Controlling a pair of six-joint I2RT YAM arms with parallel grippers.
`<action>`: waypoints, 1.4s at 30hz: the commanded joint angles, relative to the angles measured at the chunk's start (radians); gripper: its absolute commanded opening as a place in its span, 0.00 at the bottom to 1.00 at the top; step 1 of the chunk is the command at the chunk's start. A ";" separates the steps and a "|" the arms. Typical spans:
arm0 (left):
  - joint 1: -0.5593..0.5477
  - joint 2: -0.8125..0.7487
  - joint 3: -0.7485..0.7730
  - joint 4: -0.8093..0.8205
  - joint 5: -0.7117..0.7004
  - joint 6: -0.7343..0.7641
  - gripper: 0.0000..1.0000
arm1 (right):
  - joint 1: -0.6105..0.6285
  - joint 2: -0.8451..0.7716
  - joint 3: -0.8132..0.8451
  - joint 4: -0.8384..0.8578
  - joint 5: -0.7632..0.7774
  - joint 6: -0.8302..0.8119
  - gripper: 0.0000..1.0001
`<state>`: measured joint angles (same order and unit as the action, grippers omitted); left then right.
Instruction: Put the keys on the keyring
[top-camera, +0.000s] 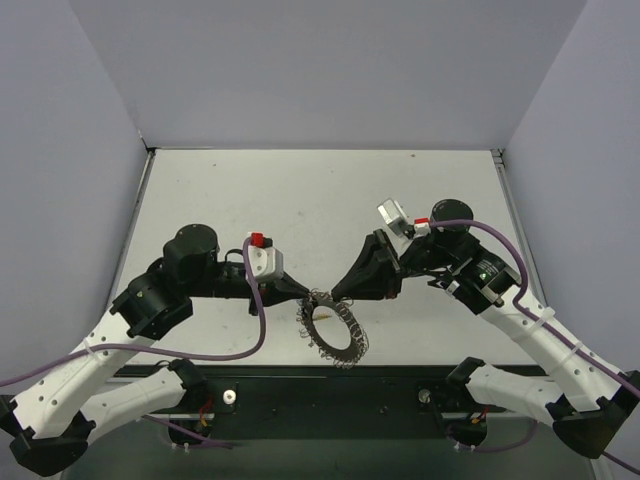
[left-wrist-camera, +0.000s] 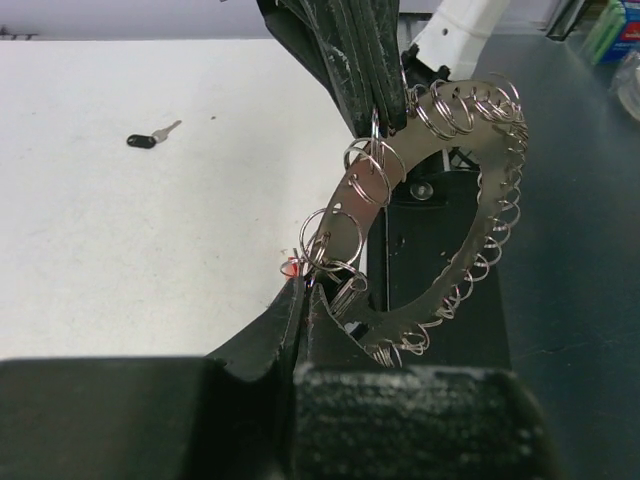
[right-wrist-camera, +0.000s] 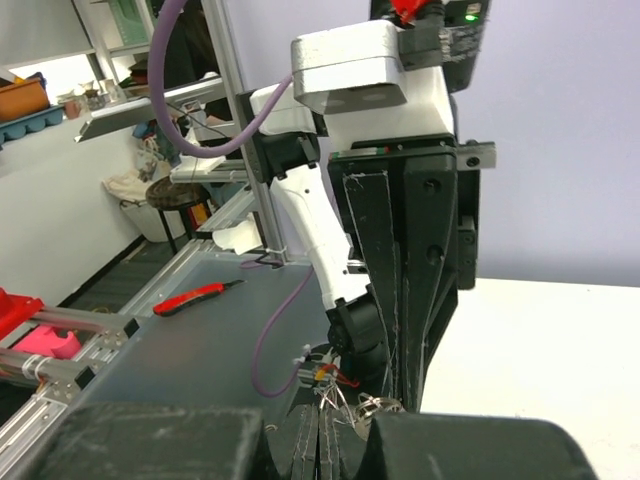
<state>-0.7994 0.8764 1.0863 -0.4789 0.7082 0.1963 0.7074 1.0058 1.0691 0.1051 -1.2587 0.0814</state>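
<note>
Right gripper (top-camera: 338, 294) is clamped on the far rim of the keyring (left-wrist-camera: 487, 200), held above the near-middle worktop (left-wrist-camera: 120, 250), with the left gripper (top-camera: 306, 292) pinched together beside it, while a dark-headed key (left-wrist-camera: 152, 138) lies loose, seemingly unthreaded.

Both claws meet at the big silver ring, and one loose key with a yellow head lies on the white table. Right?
Not quite. The loose key has a black head, not yellow, as the left wrist view shows. The left claw and right claw do meet at the ring, and the key lies on the table.
</note>
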 joint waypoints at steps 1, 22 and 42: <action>0.002 -0.042 0.057 0.004 -0.179 -0.003 0.00 | 0.001 -0.019 -0.006 0.062 0.001 -0.019 0.07; -0.014 0.058 0.231 -0.274 -0.273 0.121 0.00 | 0.046 0.097 0.097 -0.102 0.242 -0.205 0.94; -0.030 0.029 0.198 -0.156 -0.225 0.086 0.00 | 0.139 0.300 0.206 -0.205 0.321 -0.255 0.58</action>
<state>-0.8238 0.9272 1.2594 -0.7456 0.4465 0.2966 0.8368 1.3014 1.2270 -0.1120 -0.9157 -0.1539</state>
